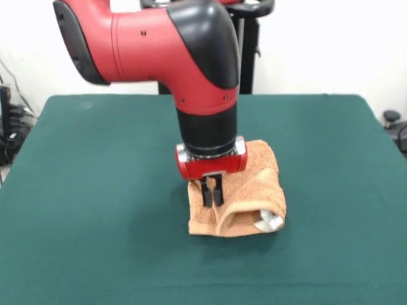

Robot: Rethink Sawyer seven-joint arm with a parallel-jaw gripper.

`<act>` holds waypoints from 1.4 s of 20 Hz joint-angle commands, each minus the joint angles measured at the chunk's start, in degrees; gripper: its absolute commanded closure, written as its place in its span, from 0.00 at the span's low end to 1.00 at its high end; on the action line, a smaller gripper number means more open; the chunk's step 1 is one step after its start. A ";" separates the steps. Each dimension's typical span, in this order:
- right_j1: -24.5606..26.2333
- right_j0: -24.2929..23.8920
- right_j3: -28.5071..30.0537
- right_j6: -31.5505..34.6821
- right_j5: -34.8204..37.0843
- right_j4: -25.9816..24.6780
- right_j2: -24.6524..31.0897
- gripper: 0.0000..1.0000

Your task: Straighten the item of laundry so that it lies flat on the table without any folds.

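The orange-brown towel [251,190] lies folded over on itself on the dark green table [95,190], a little right of the middle. Its front edge is rolled into a loop, and the white label [268,222] shows at the loop's right end. My gripper [212,194] comes straight down from the red and black arm onto the towel's left part. Its dark fingers [207,194] stand close together, with their tips at the cloth, and look shut on a fold of the towel. The arm hides the towel's back left part.
The arm's big red elbow [146,44] hangs over the table's far middle. The black pedestal [247,51] stands behind the far edge. Dark gear shows off the table at the left edge [9,127] and right edge [395,127].
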 commanded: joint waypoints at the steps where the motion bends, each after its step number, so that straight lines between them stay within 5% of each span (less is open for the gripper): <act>1: -12.05 1.98 9.79 -3.65 10.67 1.85 5.38 1.00; 10: -20.61 3.00 8.54 -3.25 24.85 6.79 6.03 1.00; 28: -20.81 2.98 7.10 -3.00 26.28 8.14 5.62 1.00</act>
